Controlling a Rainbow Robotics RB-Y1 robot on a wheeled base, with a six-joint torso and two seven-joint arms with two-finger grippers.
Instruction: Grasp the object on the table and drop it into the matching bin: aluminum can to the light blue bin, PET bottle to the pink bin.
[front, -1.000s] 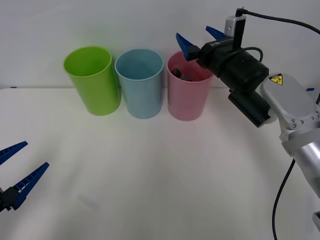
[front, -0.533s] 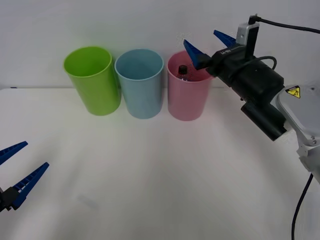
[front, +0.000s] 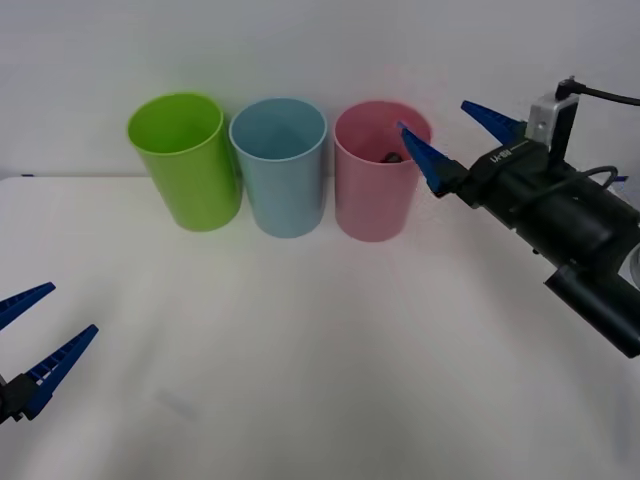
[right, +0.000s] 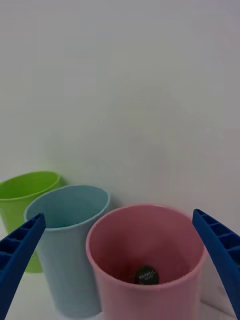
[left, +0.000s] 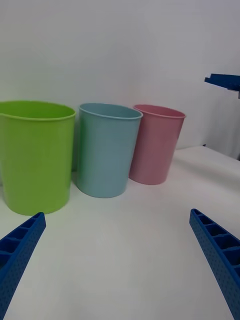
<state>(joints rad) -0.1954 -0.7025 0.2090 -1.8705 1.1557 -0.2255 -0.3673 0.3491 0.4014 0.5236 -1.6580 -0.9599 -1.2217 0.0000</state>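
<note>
The PET bottle lies inside the pink bin, with just its black cap showing at the bottom. My right gripper is open and holds nothing; it hangs well above rim height just right of the pink bin. The light blue bin stands directly left of the pink one. My left gripper is open and idle well above the table's front left corner, facing the bins from far off.
A lime green bin stands at the left end of the row, against the white back wall. The right arm's black body and cable stretch over the table's right side.
My right gripper has drawn back to the right and slightly down, away from above the pink bin's mouth. The bottle has settled deeper in the bin. The left arm has not moved.
</note>
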